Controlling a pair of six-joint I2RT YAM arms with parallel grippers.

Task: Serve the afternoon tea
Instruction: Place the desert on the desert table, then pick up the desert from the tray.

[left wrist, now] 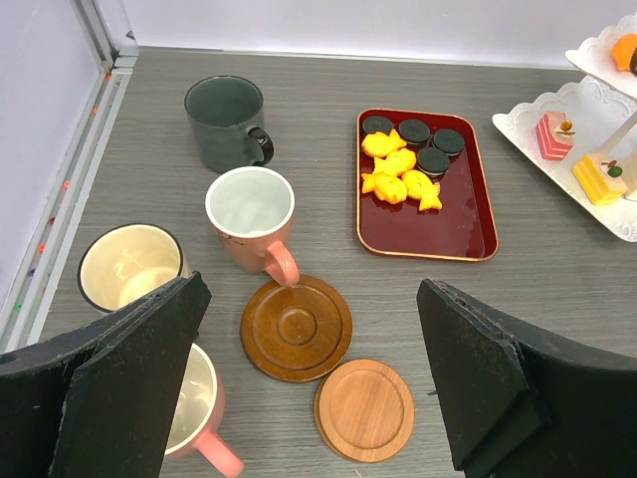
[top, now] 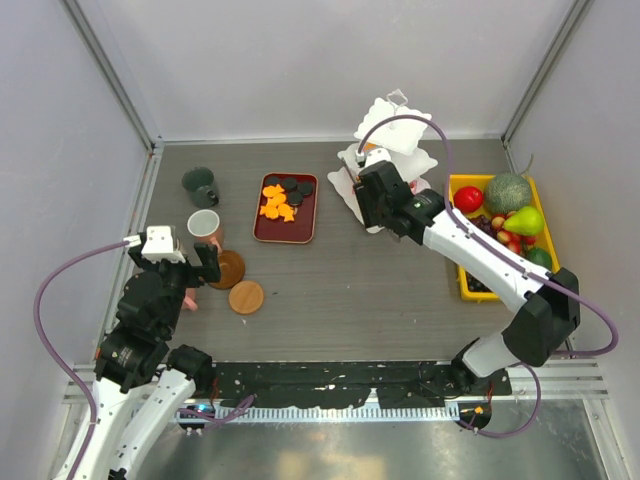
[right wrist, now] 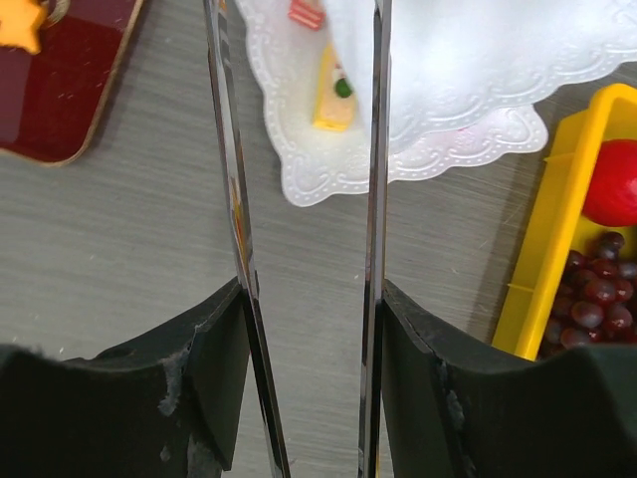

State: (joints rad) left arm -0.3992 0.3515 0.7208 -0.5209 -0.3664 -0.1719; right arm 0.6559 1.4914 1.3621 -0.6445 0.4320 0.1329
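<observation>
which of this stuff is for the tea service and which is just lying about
For the tea: white tiered stand; orange sweets; black sweets; green mug; cream mug; pink mugs; coasters; metal tongs in the right pincer.
Just lying about: yellow fruit tray.

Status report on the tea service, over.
Left gripper open near coasters. Right gripper holding tongs at stand. Sweets on red tray. Nothing in the way.

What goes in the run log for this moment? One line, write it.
left gripper: open, near coasters | right gripper: holding metal tongs, at white stand | mugs: off coasters
</observation>
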